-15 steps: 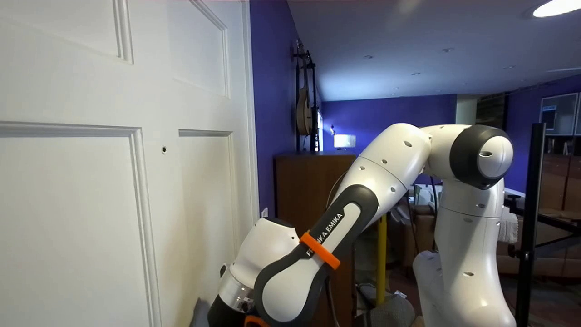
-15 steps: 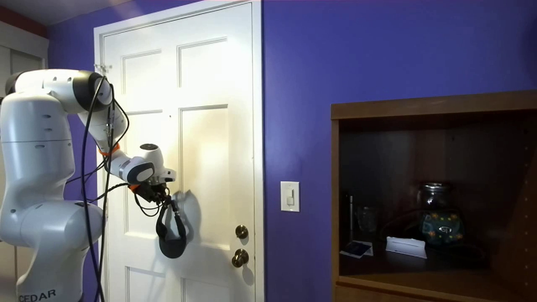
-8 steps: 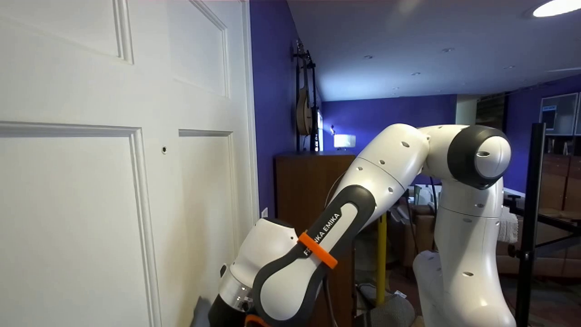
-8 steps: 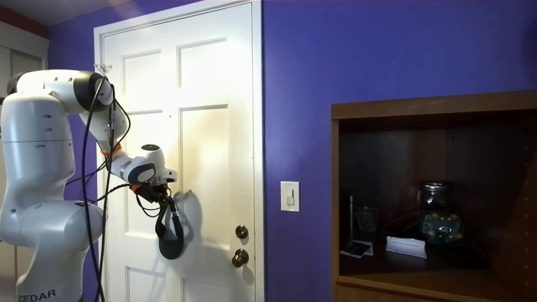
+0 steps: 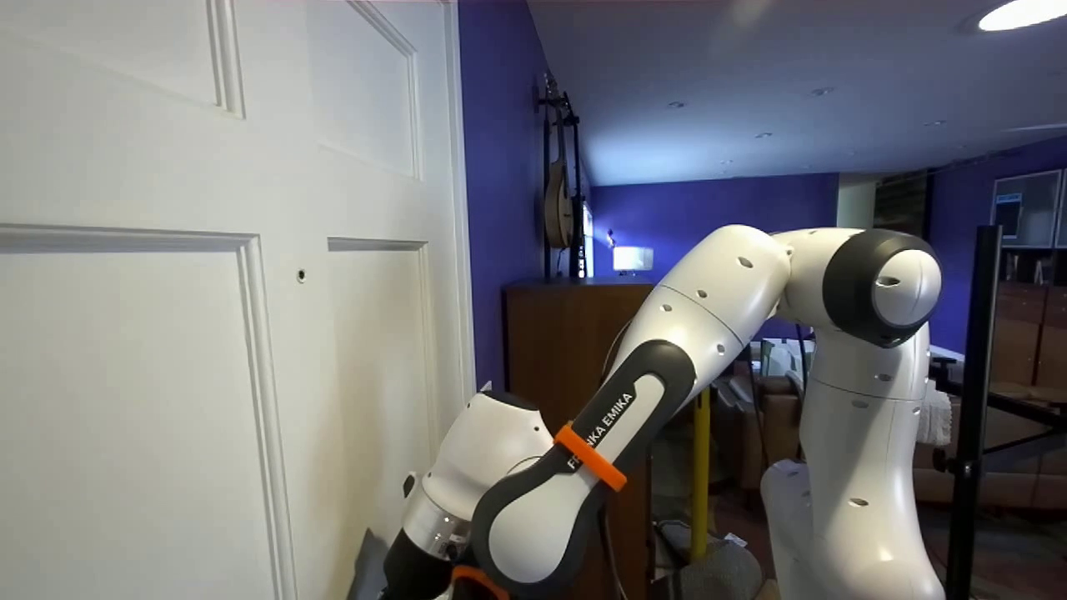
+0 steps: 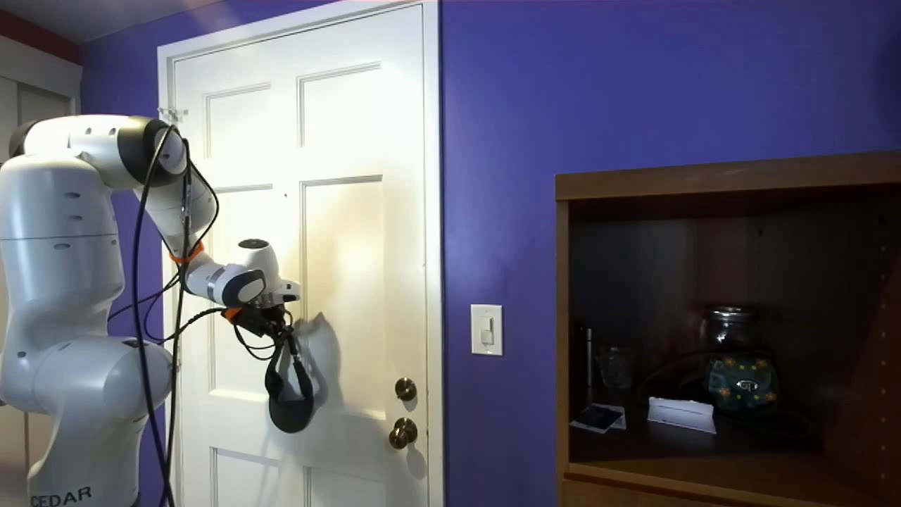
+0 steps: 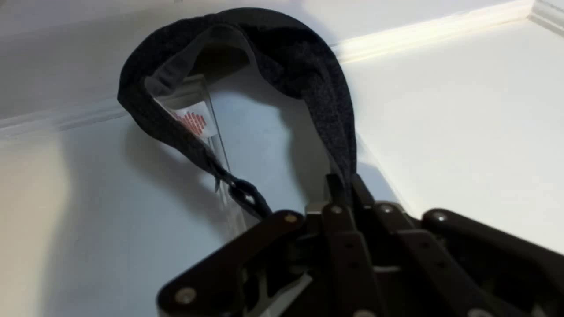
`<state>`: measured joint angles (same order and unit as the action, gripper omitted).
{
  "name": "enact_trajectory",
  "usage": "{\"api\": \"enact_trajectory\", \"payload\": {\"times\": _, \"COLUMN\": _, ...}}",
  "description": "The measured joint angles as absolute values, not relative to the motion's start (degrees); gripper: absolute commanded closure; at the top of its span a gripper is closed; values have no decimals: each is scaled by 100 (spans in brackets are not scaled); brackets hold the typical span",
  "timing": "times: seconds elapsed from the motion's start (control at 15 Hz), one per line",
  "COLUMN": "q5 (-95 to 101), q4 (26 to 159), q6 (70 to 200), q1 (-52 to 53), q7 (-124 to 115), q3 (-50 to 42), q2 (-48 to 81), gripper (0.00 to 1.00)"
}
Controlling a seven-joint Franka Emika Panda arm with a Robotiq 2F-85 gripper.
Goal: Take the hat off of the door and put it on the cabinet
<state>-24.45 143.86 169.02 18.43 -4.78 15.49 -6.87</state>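
Observation:
The dark, soft hat (image 7: 328, 101), a visor-like loop with a brim (image 6: 292, 415), hangs close in front of the white door (image 6: 348, 127). In the wrist view my gripper (image 7: 347, 189) is shut on one side of its band, the cloth pinched between the fingertips. The band's other side narrows to a small loop (image 7: 246, 196) that passes behind a finger link, beside a clear plastic strip (image 7: 222, 158). Whether the hat still hangs from the door I cannot tell. The brown cabinet (image 6: 732, 172) stands right of the door; its top (image 5: 583, 283) shows in an exterior view.
The cabinet's recess holds a jar (image 6: 728, 327), a floral purse (image 6: 742, 380) and a white card (image 6: 681, 414). Brass knobs (image 6: 403, 431) jut from the door. A light switch (image 6: 486, 329) sits on the purple wall. Loose cables (image 6: 141, 296) hang along the arm.
The jaws have come together on the hat's band. The wrist has shifted slightly right and up in an exterior view, and the hat has moved slightly with it.

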Motion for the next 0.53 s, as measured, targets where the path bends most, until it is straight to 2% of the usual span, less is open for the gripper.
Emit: {"api": "enact_trajectory", "payload": {"times": 0.53, "q5": -2087, "q4": 14387, "q6": 16736, "q1": 1809, "q7": -678, "q3": 1551, "q2": -1049, "gripper": 98}}
